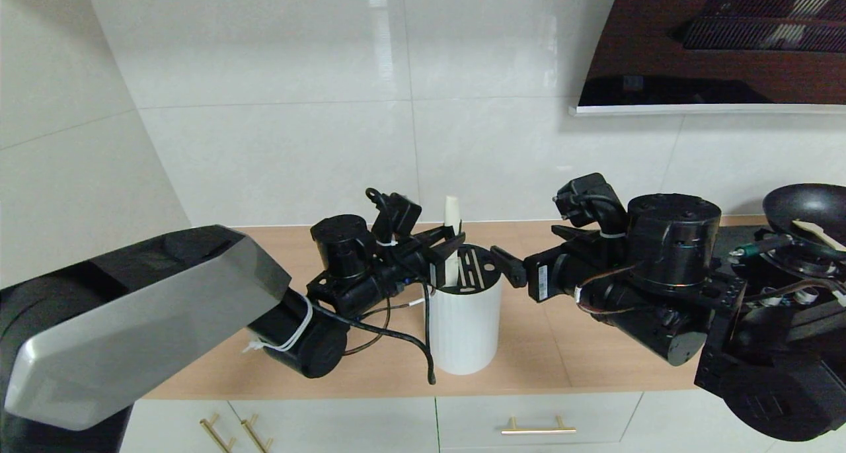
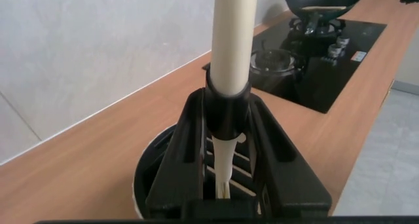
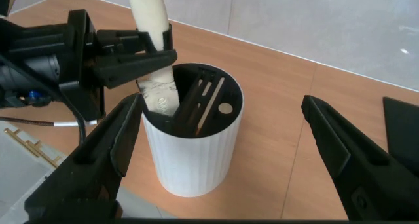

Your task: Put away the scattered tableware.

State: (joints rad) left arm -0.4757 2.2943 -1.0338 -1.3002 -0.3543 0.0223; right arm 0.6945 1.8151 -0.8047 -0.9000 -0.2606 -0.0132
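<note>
A white ribbed utensil holder [image 1: 464,330] with a black slotted lid [image 1: 477,265] stands on the wooden counter near its front edge. My left gripper [image 1: 447,245] hangs just above the lid, shut on a cream-handled utensil [image 1: 452,213] that stands upright with its lower end in a slot. The left wrist view shows the cream-handled utensil [image 2: 232,40] clamped between the fingers [image 2: 196,139] over the holder's rim [image 2: 145,178]. My right gripper [image 1: 512,262] is open beside the holder. In its own view the open right gripper [image 3: 221,106] straddles the holder [image 3: 193,155], with the utensil [image 3: 149,24] and my left gripper [image 3: 141,54] beyond.
A black cooktop [image 2: 321,63] with a dark pan [image 1: 803,205] lies on the counter to the right, under a range hood [image 1: 714,43]. The tiled wall stands close behind. The counter's front edge [image 1: 410,392] runs just before the holder, with drawers [image 1: 538,428] below.
</note>
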